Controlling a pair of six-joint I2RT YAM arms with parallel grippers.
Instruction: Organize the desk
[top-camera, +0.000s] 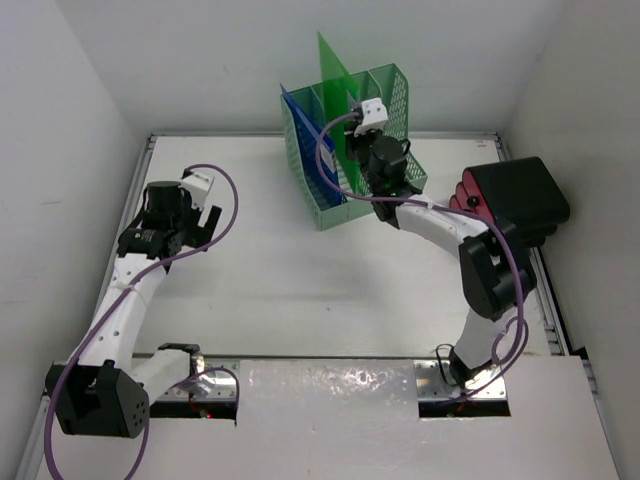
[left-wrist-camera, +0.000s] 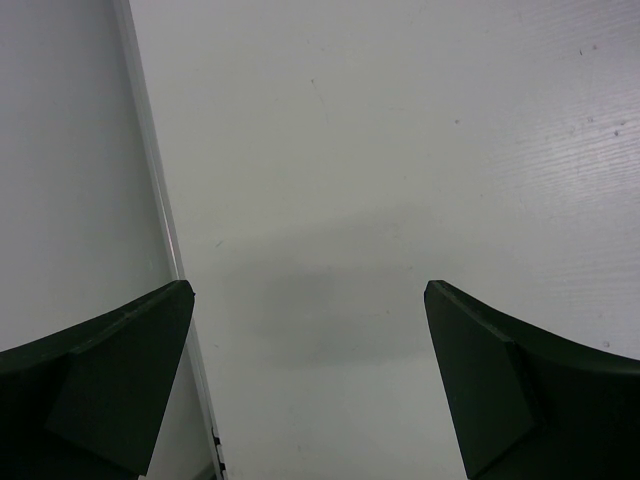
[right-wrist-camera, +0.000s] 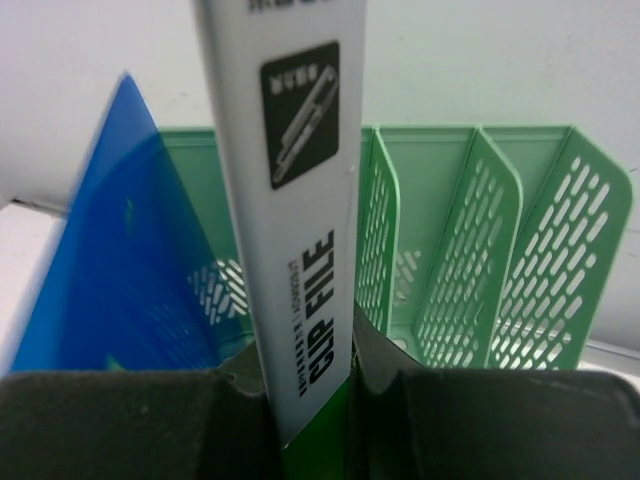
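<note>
- Clip file (right-wrist-camera: 300, 250), green with white spine, pinched upright in right fingers (top-camera: 352, 135), above mint rack (right-wrist-camera: 520, 250) at far edge of bench (top-camera: 300, 290)
- Judgement: keep spine vertical, line it up with a free slot, lower straight, let go only once seated
- Blue folder (right-wrist-camera: 120, 270) fills leftmost slot in wrist view; dividers close either side, likely to snag
- Left fingers (top-camera: 170, 232) spread wide over bare bench, well apart from rack
- Dark bulky box (top-camera: 520, 195) with red side just beside right arm
</note>
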